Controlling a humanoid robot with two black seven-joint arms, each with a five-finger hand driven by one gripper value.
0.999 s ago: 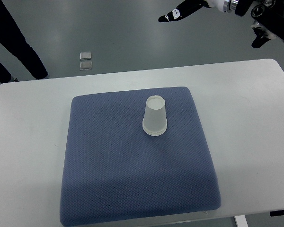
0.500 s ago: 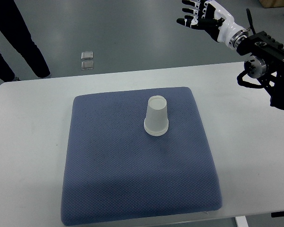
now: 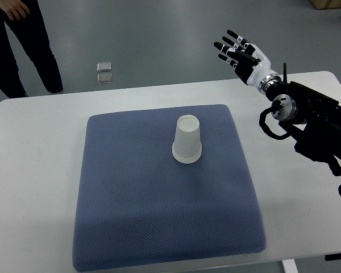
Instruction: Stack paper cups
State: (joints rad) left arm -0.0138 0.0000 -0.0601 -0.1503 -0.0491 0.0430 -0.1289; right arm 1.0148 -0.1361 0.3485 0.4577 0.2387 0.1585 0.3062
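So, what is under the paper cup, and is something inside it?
The paper cup stands upside down, rim down, on the blue mat, which lies on the white table. Its inside is covered, so whether another cup or anything else sits in it cannot be seen.

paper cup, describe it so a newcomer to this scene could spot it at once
A white table carries a blue cushion mat. Slightly above and right of the mat's middle stands the white paper cup, upside down with its wide rim on the fabric. Nothing else sits on the mat.
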